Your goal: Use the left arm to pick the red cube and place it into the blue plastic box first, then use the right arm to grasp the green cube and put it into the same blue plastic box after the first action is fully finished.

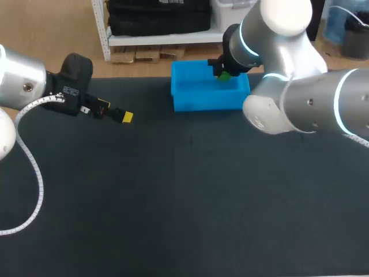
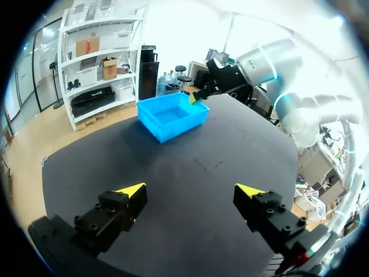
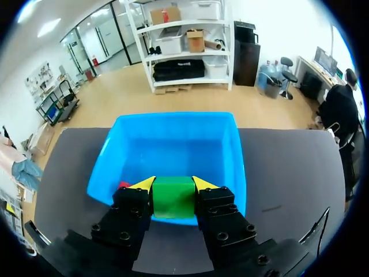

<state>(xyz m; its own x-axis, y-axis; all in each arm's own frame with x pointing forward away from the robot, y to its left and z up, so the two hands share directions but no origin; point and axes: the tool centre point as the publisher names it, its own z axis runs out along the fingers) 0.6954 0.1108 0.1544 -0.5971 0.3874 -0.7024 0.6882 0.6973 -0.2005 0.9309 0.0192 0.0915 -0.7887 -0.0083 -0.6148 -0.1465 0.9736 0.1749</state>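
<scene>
My right gripper (image 3: 173, 186) is shut on the green cube (image 3: 173, 197) and holds it over the near rim of the blue plastic box (image 3: 173, 144). Inside the box, a bit of the red cube (image 3: 123, 185) shows beside the gripper's finger. In the head view the green cube (image 1: 223, 75) hangs at the right side of the box (image 1: 199, 97) under my right arm. My left gripper (image 1: 115, 113) stands open and empty over the table at the left, well apart from the box. In the left wrist view its fingers (image 2: 190, 193) are spread wide, with the box (image 2: 173, 115) far ahead.
The dark table top (image 1: 184, 190) stretches bare between the two arms and in front of the box. The box stands at the table's far edge, near the middle.
</scene>
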